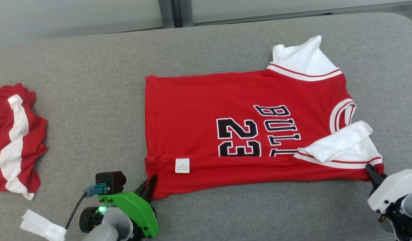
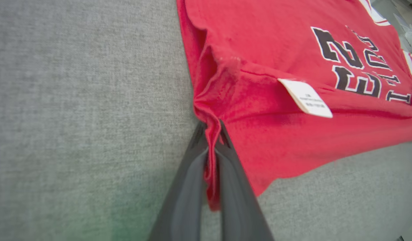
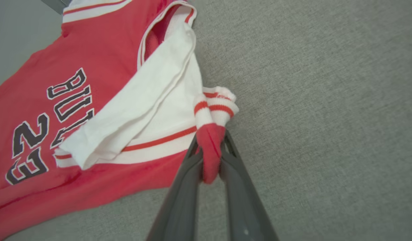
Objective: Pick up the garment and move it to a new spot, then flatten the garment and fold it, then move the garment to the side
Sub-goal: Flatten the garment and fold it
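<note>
Left gripper [image 2: 211,130] is clamped tight on the jersey [image 1: 199,113] at its near hem corner. The thin red knit is bunched into a narrow ridge between the two long dark fingers. Right gripper [image 3: 211,147] is pinched closed too, on a little wad of red cloth, with ribbed white-and-red trim puffing out just past the tips.

So I've got both near corners. The jersey lies spread on the grey woven surface [image 1: 92,100], hem toward my left and neck toward my right. Its near edge is turned up over the front in a long flat band, which cuts off the bottom of the black, white-outlined "23" and the lettering. A small white rectangular label [image 1: 182,165] sits on that band, close to the left gripper.

One white sleeve [image 1: 336,140] is folded across the front just beside the right gripper, soft and creased. The other sleeve [image 1: 303,57] pokes out on the far side.

The left arm has a glossy green bracket [image 1: 132,207], with a white paper-ish scrap [image 1: 42,226] lying near it. Way off to the left are crumpled red shorts [image 1: 15,140] with a wide white stripe, well apart from the jersey.
</note>
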